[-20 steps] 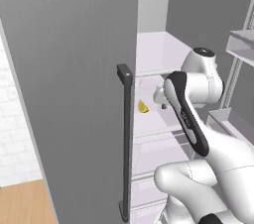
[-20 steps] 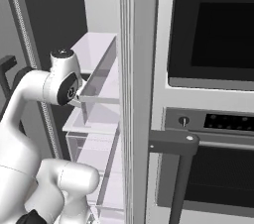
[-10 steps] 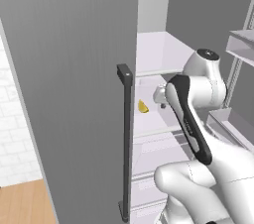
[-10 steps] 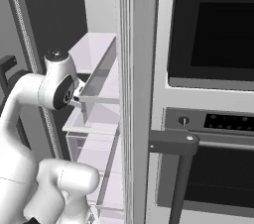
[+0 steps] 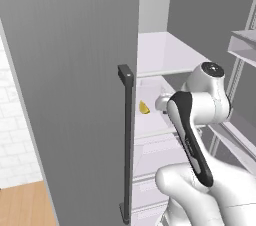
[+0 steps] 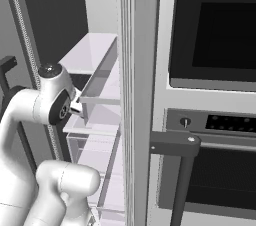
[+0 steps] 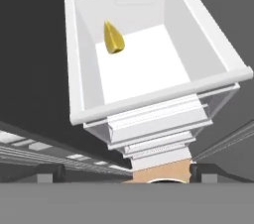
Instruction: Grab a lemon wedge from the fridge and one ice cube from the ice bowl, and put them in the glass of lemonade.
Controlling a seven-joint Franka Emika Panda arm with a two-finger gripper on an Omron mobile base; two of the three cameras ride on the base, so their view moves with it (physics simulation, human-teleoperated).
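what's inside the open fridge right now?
On a white shelf in the fridge lies the lemon wedge, alone, also seen at. Clear drawers sit below; their contents can't be made out. The arm hides the shelf's right part.

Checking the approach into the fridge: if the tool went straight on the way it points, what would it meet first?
Probably the white shelf floor; the lemon wedge lies off that line, up and left in the hand view. Depth is unclear.

You have flat, even rendered light, sharp throughout, with no glare. The fridge (image 5: 75,70) interior reads bright white; its surround in the hand view is dark, faintly shadowed.
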